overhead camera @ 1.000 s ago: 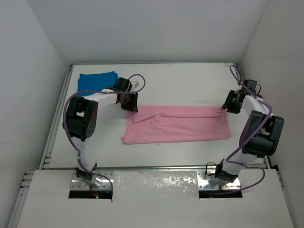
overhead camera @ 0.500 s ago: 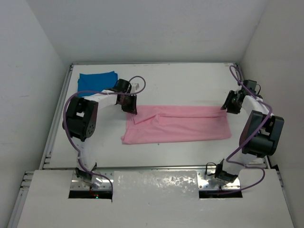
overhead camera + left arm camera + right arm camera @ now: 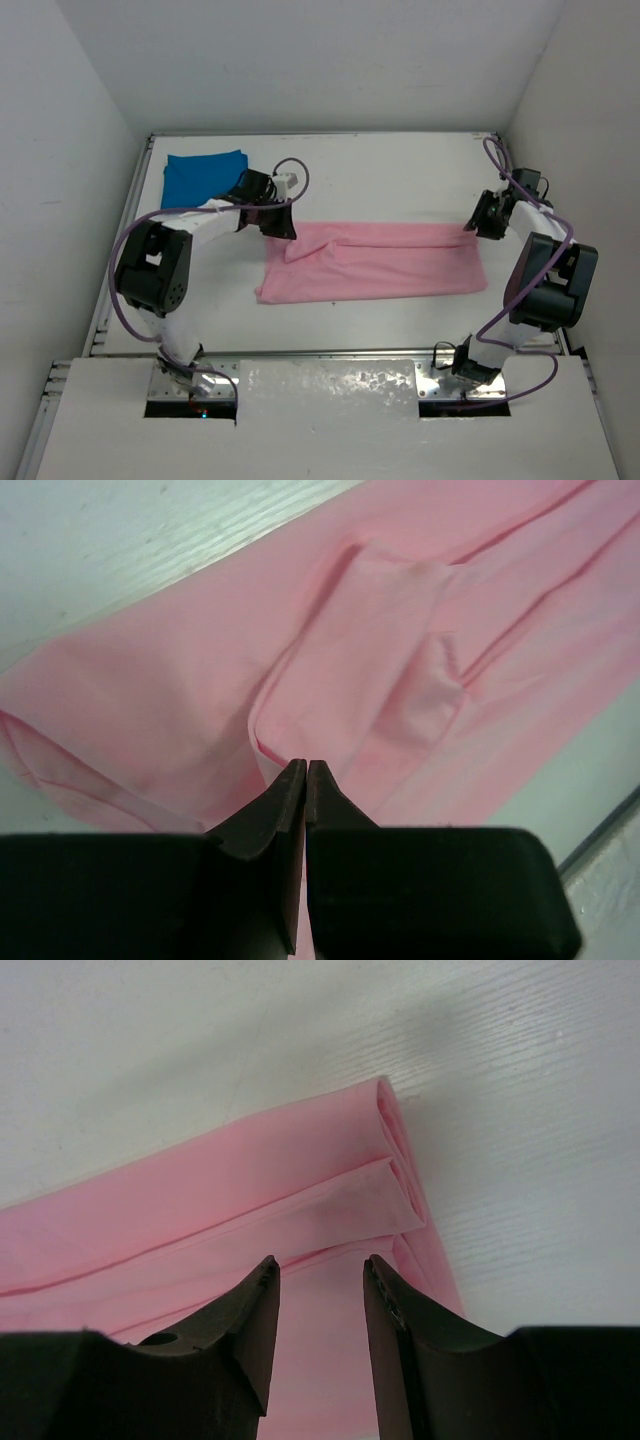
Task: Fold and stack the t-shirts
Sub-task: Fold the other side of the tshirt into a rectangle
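Observation:
The light pink t-shirt [image 3: 380, 262] lies folded into a long strip across the middle of the table. My left gripper [image 3: 278, 225] is at the strip's far left corner. In the left wrist view its fingers [image 3: 305, 765] are shut on a raised fold of the pink cloth [image 3: 400, 660]. My right gripper [image 3: 478, 225] hangs over the strip's far right corner. Its fingers [image 3: 320, 1265] are open and astride the layered pink edge [image 3: 200, 1210], holding nothing. The bright blue t-shirt [image 3: 200, 172] is a small folded rectangle at the far left, behind the left arm.
White walls close in the table on the left, back and right. A raised rail [image 3: 330, 352] runs along the near edge in front of the arm bases. Purple cables loop off both arms.
The left arm's elbow has swung out to the left and its gripper has shifted slightly right along the pink shirt's far corner. The right arm and both shirts look unchanged.

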Robot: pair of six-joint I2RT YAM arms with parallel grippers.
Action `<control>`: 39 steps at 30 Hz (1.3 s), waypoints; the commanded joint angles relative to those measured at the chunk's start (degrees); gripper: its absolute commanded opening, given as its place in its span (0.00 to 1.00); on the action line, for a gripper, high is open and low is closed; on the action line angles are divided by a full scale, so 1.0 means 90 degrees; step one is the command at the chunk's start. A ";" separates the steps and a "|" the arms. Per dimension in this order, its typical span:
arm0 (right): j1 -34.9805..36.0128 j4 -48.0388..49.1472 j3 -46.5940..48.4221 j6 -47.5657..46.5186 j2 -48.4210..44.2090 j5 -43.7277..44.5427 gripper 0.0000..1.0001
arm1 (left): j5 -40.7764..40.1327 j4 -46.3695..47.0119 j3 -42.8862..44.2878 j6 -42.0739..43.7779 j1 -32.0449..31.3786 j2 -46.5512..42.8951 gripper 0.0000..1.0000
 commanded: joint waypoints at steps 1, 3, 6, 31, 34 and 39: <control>-0.0025 0.0115 -0.0024 -0.0041 -0.0148 -0.0263 0.39 | 0.0398 0.0591 -0.0107 0.0145 -0.0193 -0.0519 0.01; -0.0025 0.0134 -0.0054 -0.0021 -0.0186 -0.0341 0.38 | 0.0515 0.0630 -0.0166 0.0213 -0.0252 -0.0627 0.01; -0.0025 0.0270 -0.0171 0.0047 -0.0284 -0.0585 0.39 | 0.0555 0.0621 -0.0380 0.0252 -0.0379 -0.0676 0.01; -0.0025 0.0388 -0.0200 0.0457 -0.0294 -0.0781 0.40 | 0.0223 0.1197 -0.2461 0.0194 -0.0975 -0.1721 0.10; -0.0025 0.0398 -0.0239 0.0418 -0.0362 -0.0810 0.41 | 0.0126 0.1109 -0.2442 0.0223 -0.1023 -0.1624 0.11; -0.0016 0.0515 -0.0327 0.0418 -0.0372 -0.1025 0.41 | -0.0118 0.0992 -0.2344 0.0175 -0.1082 -0.1749 0.18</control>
